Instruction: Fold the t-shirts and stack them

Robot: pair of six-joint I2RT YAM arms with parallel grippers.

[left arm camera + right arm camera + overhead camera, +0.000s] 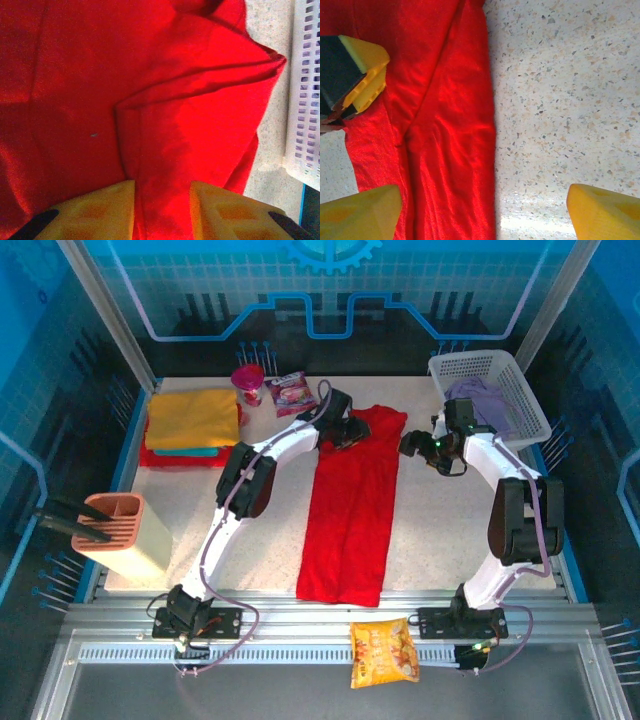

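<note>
A bright red t-shirt (350, 520) lies as a long narrow strip down the middle of the table. My left gripper (350, 432) sits low on its far left corner. In the left wrist view its yellow fingers (100, 210) stand a little apart, with a ridge of the red t-shirt (200, 115) in the gap of the left gripper (162, 212). My right gripper (412, 445) hovers wide open at the shirt's far right edge (445, 140), one finger over cloth and the other over bare table. A mustard yellow t-shirt (192, 415) tops a folded stack at the far left. A lilac t-shirt (480, 395) lies in the basket.
The white lattice basket (530, 405) stands at the far right, close to the right arm, and its wall (305, 100) shows beside the shirt. A pink cup (247, 385) and a snack packet (290, 392) sit at the back. An orange rack (110, 530) is near left, a snack bag (383, 650) on the front rail.
</note>
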